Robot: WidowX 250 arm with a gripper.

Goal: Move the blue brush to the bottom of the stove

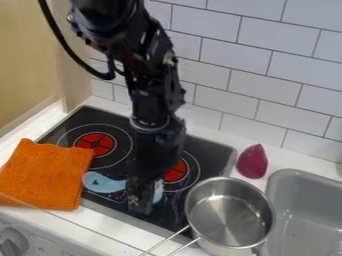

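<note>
One blue brush (103, 183), lying low over the near part of the stove (214, 151), toward its near left as the view has it. Rounded light-blue end sticks out on the left of the gripper (141, 202); a further bit of blue shows on the right of it. Middle hidden behind the gripper.

Gripper: pointing down over the near part of the stove, in front of the brush's middle. Cannot tell whether it stands wide or narrow, or whether it has hold of the brush. Black arm (151, 97) comes down over the stove from its far side, a black cable (64, 48) looping off on the left.

Stove top black, with red burner discs: one (95, 143) toward its left, another (176, 172) toward its right, the latter partly behind the gripper.

Orange cloth (44, 175), rumpled, laid over the stove's near left corner. Metal pot (230, 212) at the stove's near right corner, open side up, wire handle (168, 241) running toward the near side. Dark pink cone-like piece (252, 162) just beside the stove's right edge, tip up. Grey sink (284, 176) further right of the stove. White tiled wall (230, 77) behind the stove.
</note>
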